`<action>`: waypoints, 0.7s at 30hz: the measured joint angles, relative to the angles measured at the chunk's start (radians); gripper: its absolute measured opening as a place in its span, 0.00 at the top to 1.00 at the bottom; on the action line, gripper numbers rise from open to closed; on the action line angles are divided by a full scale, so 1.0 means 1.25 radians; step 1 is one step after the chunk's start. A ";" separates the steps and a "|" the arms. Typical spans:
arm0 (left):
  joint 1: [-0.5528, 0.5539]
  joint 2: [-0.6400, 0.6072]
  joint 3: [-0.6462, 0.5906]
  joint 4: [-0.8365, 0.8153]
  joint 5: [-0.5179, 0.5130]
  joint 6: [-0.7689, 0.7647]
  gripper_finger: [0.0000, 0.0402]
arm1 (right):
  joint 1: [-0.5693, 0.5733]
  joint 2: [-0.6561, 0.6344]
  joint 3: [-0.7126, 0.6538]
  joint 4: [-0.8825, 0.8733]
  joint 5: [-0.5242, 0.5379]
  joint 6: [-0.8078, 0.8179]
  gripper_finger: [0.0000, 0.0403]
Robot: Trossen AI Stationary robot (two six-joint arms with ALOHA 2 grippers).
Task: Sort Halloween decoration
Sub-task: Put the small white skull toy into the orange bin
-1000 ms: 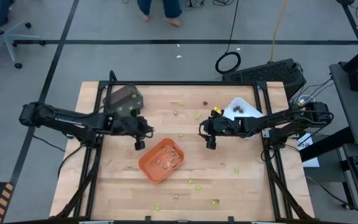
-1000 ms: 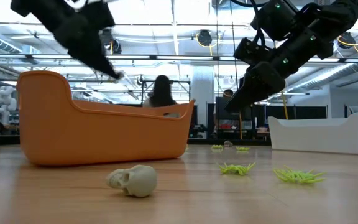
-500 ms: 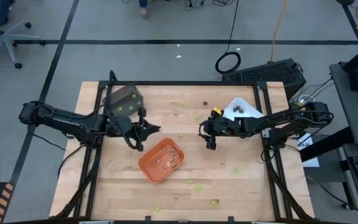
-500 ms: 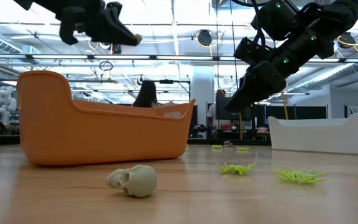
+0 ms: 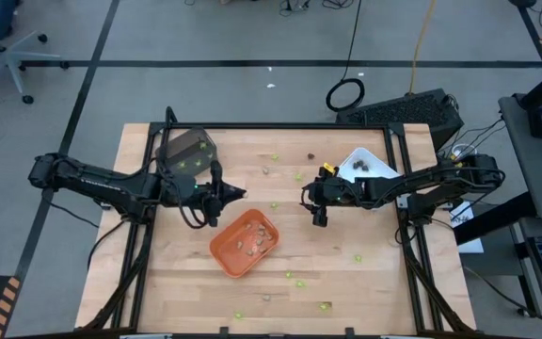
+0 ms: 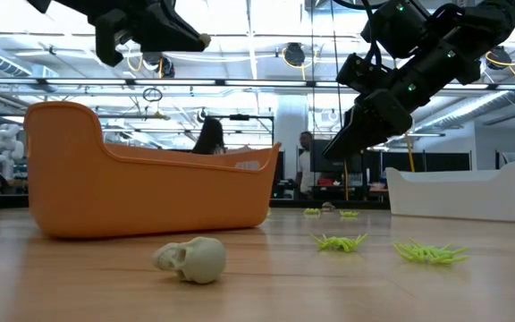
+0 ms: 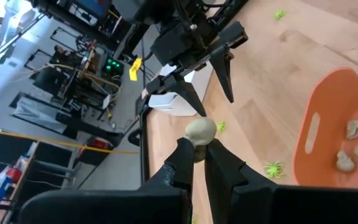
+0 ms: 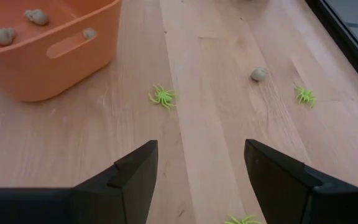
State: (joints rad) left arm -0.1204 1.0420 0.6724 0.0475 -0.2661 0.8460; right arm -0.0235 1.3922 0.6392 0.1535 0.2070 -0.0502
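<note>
Tan-grey and small, a skull [image 6: 192, 260] lies at the table's near edge in the low view, with lime-green spiders [image 6: 339, 241] scattered just beyond it on the wood. More green spiders [image 5: 324, 305] dot the near edge of the table [image 5: 365, 292] in the high view.

Further in, the orange tray [image 5: 243, 243] sits near the table's middle, tilted to the edges, with several tan-grey skulls [image 7: 348, 152] lying inside it.

Just past the tray's far-left corner, the left gripper [image 5: 236, 195] hangs above the table. Its fingers [image 7: 182, 163] are pinched narrow on a tan-grey skull [image 7: 200, 131], held at the very tips.

Level with it toward the right edge, the right gripper [image 5: 310, 201] hovers over bare wood, fingers [image 8: 135, 168] spread wide and holding nothing. Below it lie a green spider [image 8: 162, 96] near the tray wall and a tan piece [image 8: 259, 74] beside another spider [image 8: 305, 94].

Toward the far edge, the dark grey tray [image 5: 188, 150] stands at the far-left corner with green pieces inside. The white tray [image 5: 365, 167] stands near the far-right corner, partly under the right arm, with dark brown pieces in it. Between the two trays a few loose pieces [image 5: 273, 157] lie on the wood.
</note>
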 joint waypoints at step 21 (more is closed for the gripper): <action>-0.006 0.000 0.000 0.064 0.024 -0.835 0.95 | 0.000 0.000 0.000 0.000 0.000 0.044 0.44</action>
State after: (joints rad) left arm -0.1276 1.0424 0.6724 0.1277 -0.2362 -0.1979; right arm -0.0237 1.3922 0.6392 0.1532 0.2070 0.0053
